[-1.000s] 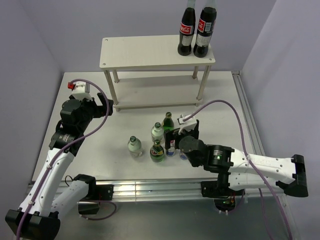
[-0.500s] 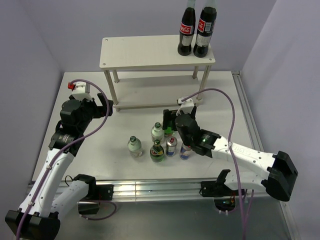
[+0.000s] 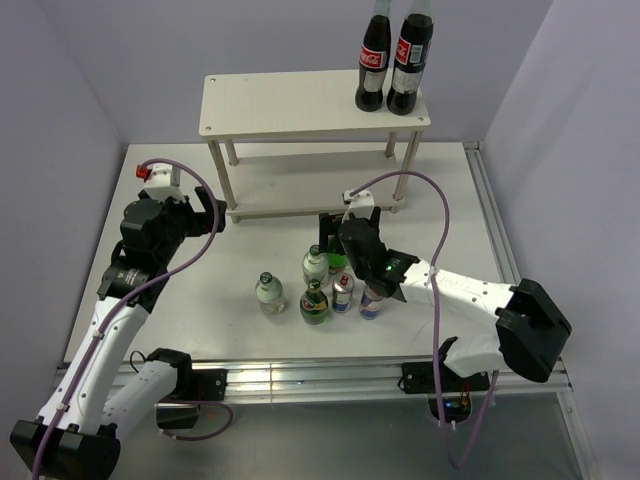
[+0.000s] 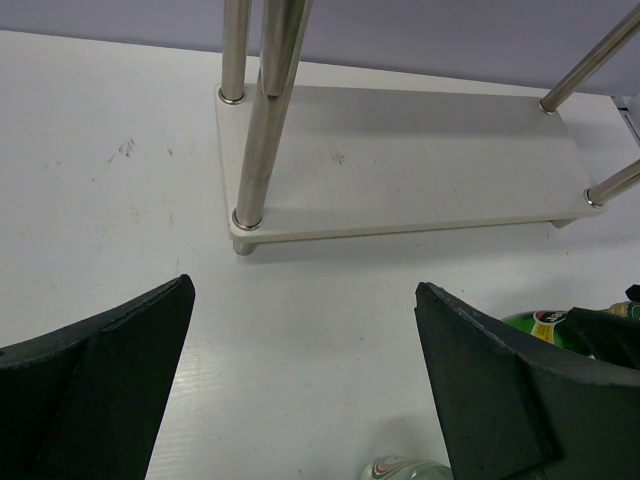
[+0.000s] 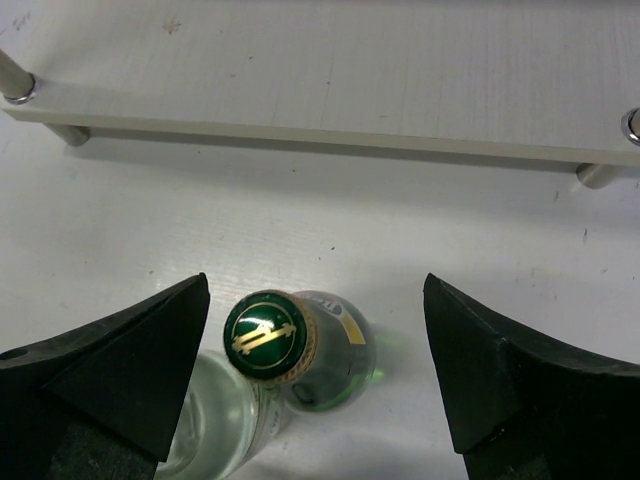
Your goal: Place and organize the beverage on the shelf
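Note:
The shelf (image 3: pixel 300 100) stands at the back, and its lower board (image 3: pixel 330 185) is bare. Six small drinks stand in front of it. They are two clear bottles (image 3: pixel 267 290) (image 3: pixel 315 265), a dark green bottle (image 3: pixel 315 302), two slim cans (image 3: pixel 343 293) (image 3: pixel 369 303), and a second dark green bottle (image 3: pixel 339 262) partly under my right arm. My right gripper (image 3: pixel 334 238) is open above that bottle. In the right wrist view its green-and-gold cap (image 5: pixel 265 335) sits between the fingers of the gripper (image 5: pixel 315 345), nearer the left finger and touching neither. My left gripper (image 3: pixel 205 215) (image 4: pixel 305 340) is open and empty.
Two tall cola bottles (image 3: pixel 372 60) (image 3: pixel 410 60) stand on the right end of the top board. The shelf's metal legs (image 4: pixel 262 130) rise close ahead in the left wrist view. A clear bottle (image 5: pixel 215 425) stands right beside the dark green one.
My right arm has swung from over the cans toward the shelf and now hangs over the far dark green bottle. The left arm has not moved.

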### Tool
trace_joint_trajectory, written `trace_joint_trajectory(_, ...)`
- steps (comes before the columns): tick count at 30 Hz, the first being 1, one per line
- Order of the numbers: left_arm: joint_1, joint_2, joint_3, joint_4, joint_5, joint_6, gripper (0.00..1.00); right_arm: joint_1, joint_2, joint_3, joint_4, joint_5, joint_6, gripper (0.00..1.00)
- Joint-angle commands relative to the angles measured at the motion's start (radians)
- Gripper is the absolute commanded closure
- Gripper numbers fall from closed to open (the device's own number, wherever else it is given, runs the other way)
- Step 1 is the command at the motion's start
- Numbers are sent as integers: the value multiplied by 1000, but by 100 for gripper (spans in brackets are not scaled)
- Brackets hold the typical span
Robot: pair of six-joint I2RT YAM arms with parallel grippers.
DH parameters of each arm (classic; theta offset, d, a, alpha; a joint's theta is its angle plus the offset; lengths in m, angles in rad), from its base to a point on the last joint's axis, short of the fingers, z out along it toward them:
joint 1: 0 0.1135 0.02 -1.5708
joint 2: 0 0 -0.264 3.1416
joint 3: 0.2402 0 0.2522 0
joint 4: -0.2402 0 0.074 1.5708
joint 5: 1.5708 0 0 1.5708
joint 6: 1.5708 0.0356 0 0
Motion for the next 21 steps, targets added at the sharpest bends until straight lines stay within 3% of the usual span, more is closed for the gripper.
trace_joint_trajectory(1,-4,-12,8,30,15,18,1,-17,23,48,78,3,-12,7)
trace_joint_trajectory(4,-4,-12,8,33,15,16,1,-28,49,48,90,11,-15,19)
trace_joint_trajectory(5,-4,-11,10,31,15,16,1,-29,58,48,94,9,-13,30)
trace_joint_trajectory(10,-4,-9,10,33,15,16,1,-46,81,42,111,6,-6,55)
trace_joint_trajectory(12,-4,-8,10,33,15,16,1,-47,86,45,108,3,-6,70)
trace_joint_trajectory(13,-4,-6,11,31,15,16,1,-47,90,50,107,3,-6,87)
trace_joint_trajectory(14,-4,-6,11,33,15,16,1,-47,92,52,104,6,-1,96)
trace_joint_trajectory(15,-4,-6,10,33,15,16,1,-49,93,55,96,11,0,100)
trace_joint_trajectory(21,-4,-3,10,33,31,16,1,-49,77,88,88,44,-29,100)
